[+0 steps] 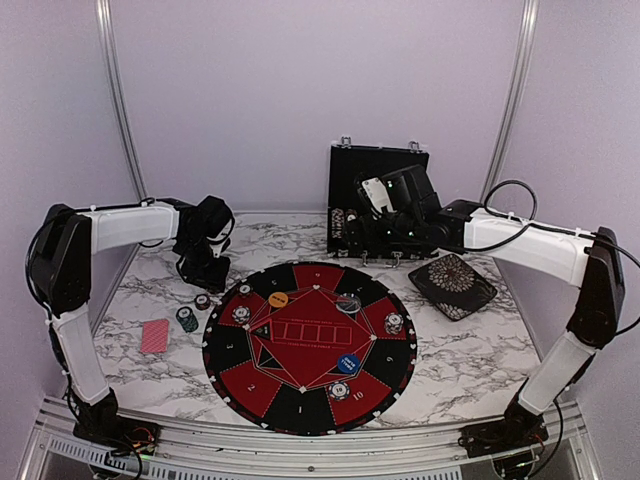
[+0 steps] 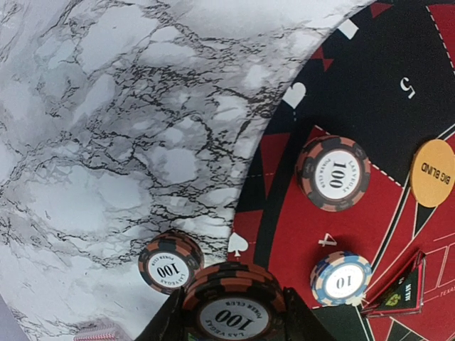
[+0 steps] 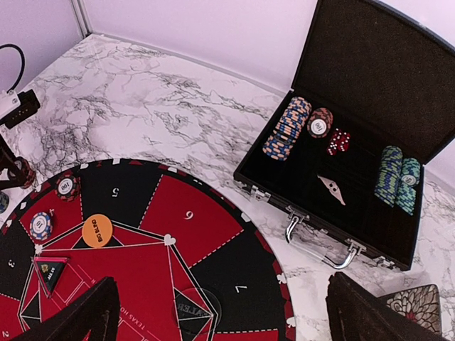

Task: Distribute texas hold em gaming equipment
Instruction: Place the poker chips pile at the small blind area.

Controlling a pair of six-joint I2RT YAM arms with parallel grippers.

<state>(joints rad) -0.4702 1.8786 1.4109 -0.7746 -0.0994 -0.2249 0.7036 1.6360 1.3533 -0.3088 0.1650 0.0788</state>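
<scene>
1. From above, we see the left gripper point(image 1: 204, 276) pointing down at the marble table point(image 1: 470, 350), just off the far-left rim of the round mat point(image 1: 310, 345). From here we cannot tell whether it holds anything. Near it on the table lie a dark chip point(image 1: 202, 301), a teal chip stack point(image 1: 187, 318) and the red-backed cards point(image 1: 154, 336). On the mat sit the orange disc point(image 1: 278, 299), the clear disc point(image 1: 348, 303), the blue disc point(image 1: 348, 364) and white chips point(image 1: 394, 323) spaced around the ring. The right arm point(image 1: 530, 245) reaches across the front of the open case point(image 1: 350, 170) and hides most of its contents. The patterned dish point(image 1: 452, 285) lies beside the mat.

2. The left wrist camera settles what the top view could not. The left fingers are clenched on a stack of red-and-black chips point(image 2: 231, 309), held over the marble just beside the mat's edge. The dark chip proves to be red-and-black too. A matching chip point(image 2: 334, 172) and a white-and-blue chip point(image 2: 341, 278) lie on the mat.

3. In the right wrist view, we find the right gripper point(image 3: 224, 320) released, its fingers spread wide over the mat with nothing between them. Only here is the case's inside clearly visible. It holds an orange-and-blue chip row point(image 3: 288, 128), red dice point(image 3: 338, 141) and teal chip rows point(image 3: 397, 177).
</scene>
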